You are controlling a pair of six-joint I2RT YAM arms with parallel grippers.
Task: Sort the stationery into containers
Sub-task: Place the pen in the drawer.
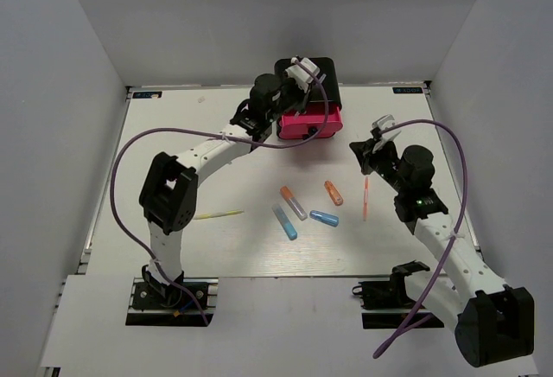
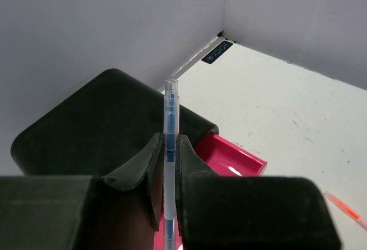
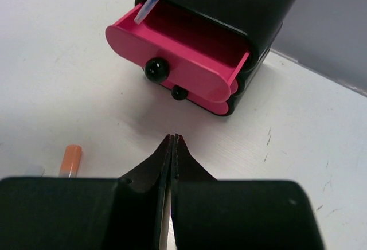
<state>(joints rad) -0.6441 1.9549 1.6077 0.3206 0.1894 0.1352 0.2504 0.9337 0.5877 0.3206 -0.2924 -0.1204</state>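
The white table [image 1: 173,247] bears a drawer case [image 1: 327,70] beneath the left gripper [image 1: 304,73]. Four markers [image 1: 293,202] and an orange-red pen [image 1: 365,200] lie near the right gripper [image 1: 380,128], a yellow pencil [image 1: 218,214] well apart.

Drawer case [image 1: 328,83] at table [image 1: 164,109] far edge; markers [image 1: 293,202] before it; pencil [image 1: 218,214] left, pen [image 1: 365,197] right.
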